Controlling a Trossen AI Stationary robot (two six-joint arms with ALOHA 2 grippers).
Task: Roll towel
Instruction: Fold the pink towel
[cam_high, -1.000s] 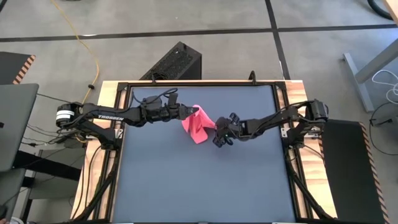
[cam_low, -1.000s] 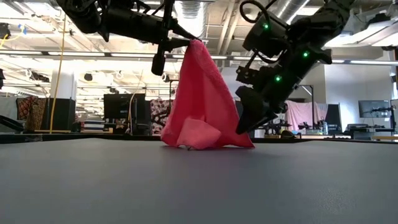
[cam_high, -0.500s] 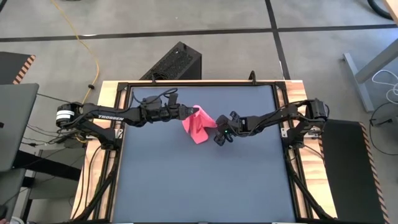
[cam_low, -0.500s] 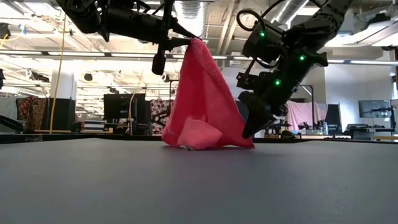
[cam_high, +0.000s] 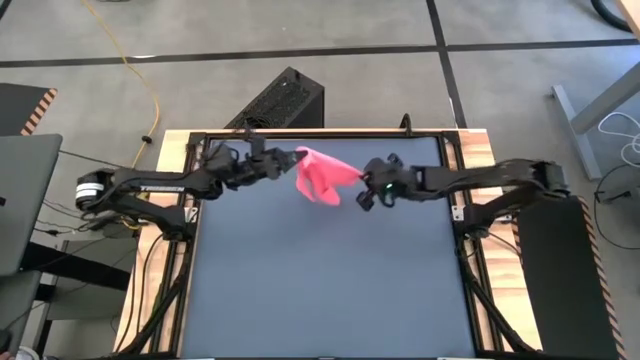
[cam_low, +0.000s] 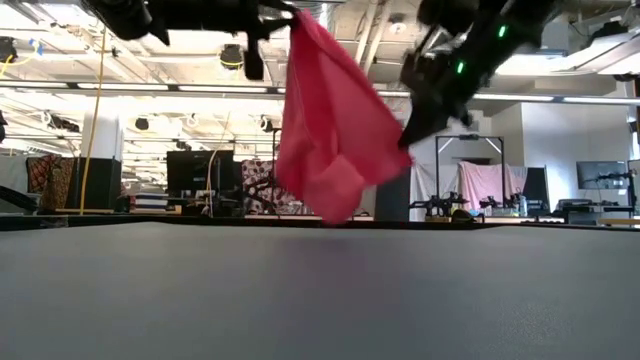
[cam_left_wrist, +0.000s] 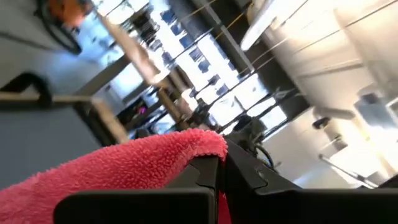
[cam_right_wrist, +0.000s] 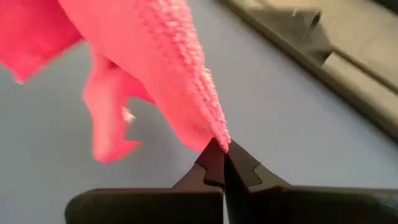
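Observation:
The pink towel (cam_high: 325, 176) hangs between my two grippers over the far middle of the dark tabletop (cam_high: 320, 280). My left gripper (cam_high: 299, 155) is shut on its upper end, high in the low view (cam_low: 287, 10). My right gripper (cam_high: 361, 178) is shut on a lower corner on the towel's right side (cam_low: 405, 137). The cloth sags in loose folds between them. Its lowest fold (cam_low: 335, 212) hangs at or just above the table; I cannot tell whether it touches. My left gripper pinches the towel's upper edge (cam_left_wrist: 208, 144) between its two fingers, coming nearly level from the table's left. The cloth drapes over the fingers and hangs down from them. My right gripper pinches a corner tip (cam_right_wrist: 219, 140) at its fingertips, slanting in from the table's right. The towel runs slack from that corner up toward my left gripper.
A black box (cam_high: 283, 100) stands on the floor beyond the table's far edge. The wooden table frame (cam_high: 175, 150) runs along the sides. The near half of the tabletop lies bare.
My right gripper has shut on the towel's right corner and risen with it, going toward the far edge. My left gripper has also gone up and toward the far edge. The towel, which stood draped with its lower end on the table, is lifted and spread between them.

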